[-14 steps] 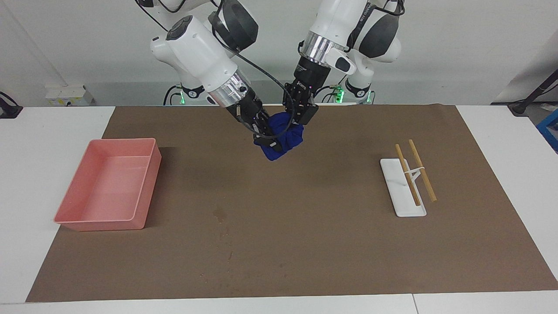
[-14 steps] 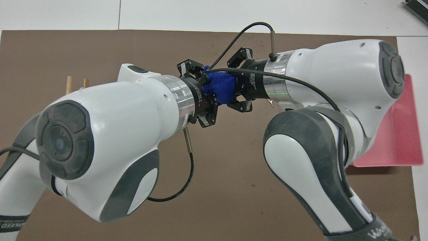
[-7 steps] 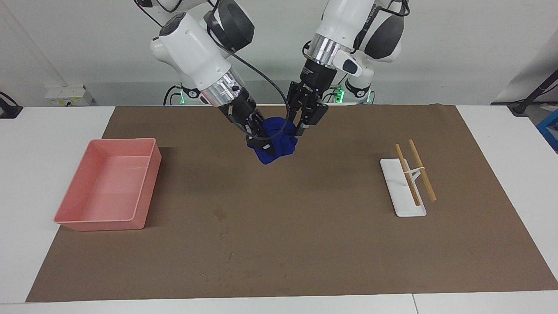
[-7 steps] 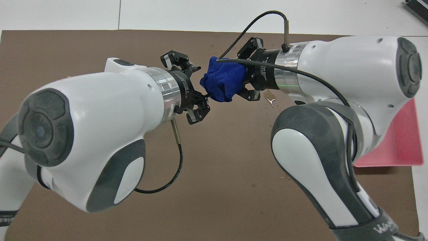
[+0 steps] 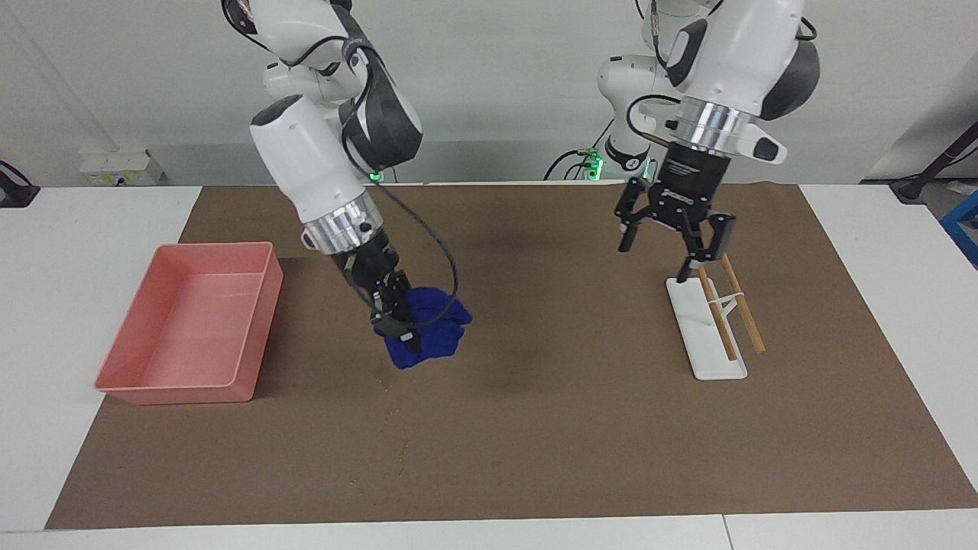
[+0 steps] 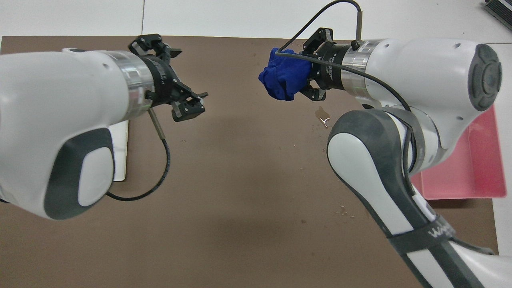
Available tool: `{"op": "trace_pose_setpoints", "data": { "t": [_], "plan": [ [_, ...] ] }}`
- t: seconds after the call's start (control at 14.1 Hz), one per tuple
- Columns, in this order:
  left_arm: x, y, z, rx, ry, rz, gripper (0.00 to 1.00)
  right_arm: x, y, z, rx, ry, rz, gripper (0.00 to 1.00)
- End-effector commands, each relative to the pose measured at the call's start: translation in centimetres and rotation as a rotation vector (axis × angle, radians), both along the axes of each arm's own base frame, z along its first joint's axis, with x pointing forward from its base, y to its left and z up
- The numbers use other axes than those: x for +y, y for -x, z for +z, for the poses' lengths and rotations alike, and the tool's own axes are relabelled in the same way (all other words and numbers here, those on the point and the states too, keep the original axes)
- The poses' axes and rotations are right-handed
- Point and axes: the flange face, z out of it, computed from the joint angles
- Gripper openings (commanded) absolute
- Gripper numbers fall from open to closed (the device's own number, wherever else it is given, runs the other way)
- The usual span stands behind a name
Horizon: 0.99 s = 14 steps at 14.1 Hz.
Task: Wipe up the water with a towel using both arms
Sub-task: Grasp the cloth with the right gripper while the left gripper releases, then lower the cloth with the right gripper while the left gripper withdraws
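My right gripper (image 5: 399,327) is shut on the towel (image 5: 432,336), a deep-blue wad held well up over the brown mat. The wad's lower edge shows just beside the water (image 5: 384,374), a small dark blotch with a thin trail of specks; they do not touch. In the overhead view the towel (image 6: 285,78) hides the right gripper's (image 6: 304,80) fingertips, and the water (image 6: 322,116) lies just nearer to the robots than it. My left gripper (image 5: 672,252) is open and empty, up over the white chopstick rest; it also shows in the overhead view (image 6: 191,73).
A pink tray (image 5: 260,328) stands at the right arm's end of the mat, also in the overhead view (image 6: 480,176). A white rest (image 5: 707,359) with two wooden chopsticks (image 5: 739,305) lies at the left arm's end. The brown mat (image 5: 573,428) covers the table's middle.
The left gripper let go of the towel, opened and swung to its own end, over the chopstick rest. The right gripper carried the towel down and away from the robots, towards the water.
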Motion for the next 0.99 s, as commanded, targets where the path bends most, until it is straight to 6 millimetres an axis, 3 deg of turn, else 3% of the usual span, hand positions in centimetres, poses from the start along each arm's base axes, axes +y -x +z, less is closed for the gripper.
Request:
{"op": "trace_pose_setpoints", "data": {
  "t": [0.0, 0.14, 0.28, 0.42, 0.5, 0.71, 0.85, 0.92],
  "plan": [
    [3.0, -0.2, -0.1, 0.016, 0.006, 0.048, 1.0, -2.9, -3.6, -3.5, -0.082, 0.089, 0.068, 0.0],
    [3.4, -0.3, -0.1, 0.017, 0.007, 0.057, 1.0, -4.8, -5.5, -6.3, -0.106, 0.133, 0.102, 0.0],
    [3.4, -0.3, -0.1, 0.017, 0.007, 0.057, 1.0, -5.2, -7.3, -9.6, -0.144, 0.169, 0.129, 0.0],
    [2.6, -0.2, -0.3, 0.02, 0.004, 0.041, 1.0, -5.2, -7.8, -12.5, -0.163, 0.193, 0.139, 0.0],
    [2.5, 0.1, -0.7, 0.033, -0.023, 0.03, 1.0, -4.8, -7.8, -14.2, -0.156, 0.201, 0.152, 0.0],
    [3.5, 1.3, -1.5, 0.09, -0.213, -0.115, 1.0, -4.3, -7.4, -16.2, -0.161, 0.221, 0.175, 0.0],
    [4.1, 1.6, -2.1, 0.097, -0.306, -0.301, 1.0, -2.6, -5.9, -18.6, -0.12, 0.223, 0.199, 0.0],
    [4.5, 2.0, -2.1, 0.097, -0.358, -0.417, 1.0, -3.1, -5.4, -19.2, -0.102, 0.228, 0.199, 0.0]
  ]
}}
